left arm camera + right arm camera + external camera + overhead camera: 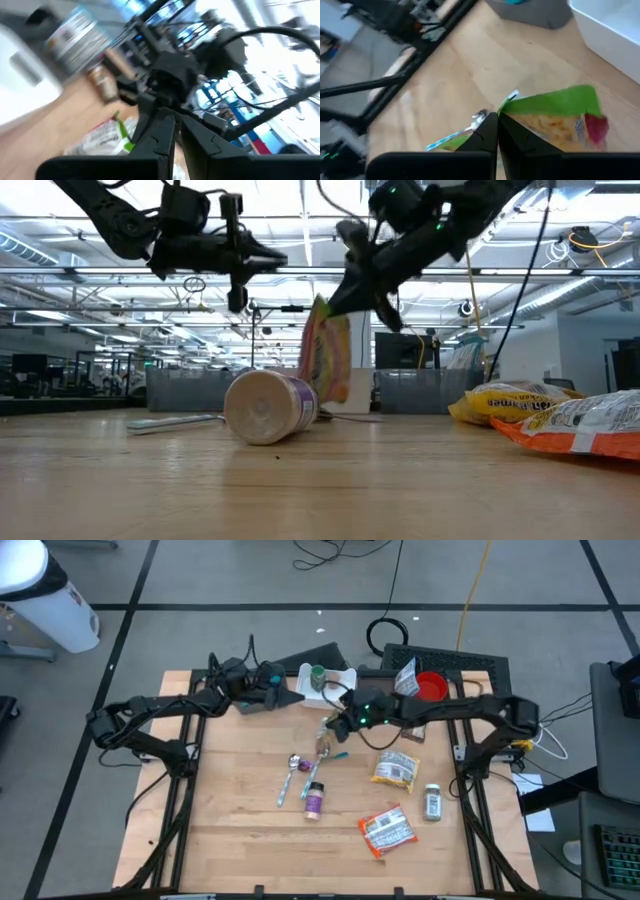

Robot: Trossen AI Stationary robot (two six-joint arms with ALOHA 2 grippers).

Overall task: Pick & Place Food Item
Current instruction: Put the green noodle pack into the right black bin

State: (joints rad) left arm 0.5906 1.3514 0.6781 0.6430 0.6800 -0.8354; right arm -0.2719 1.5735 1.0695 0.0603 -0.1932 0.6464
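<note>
Right gripper (335, 730), seen from above, is clenched on the snack bag (326, 743) near the table's (230, 830) centre; the level view shows the bag (325, 360) hanging upright; left gripper (292, 697) moves closed by the white bin (345, 678)

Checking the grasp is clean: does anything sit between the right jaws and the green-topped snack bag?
Nothing visible does. The right gripper has its jaws shut directly on the green top edge of the bag. A spoon lies close beside them on the table, seemingly outside the grip.
</note>
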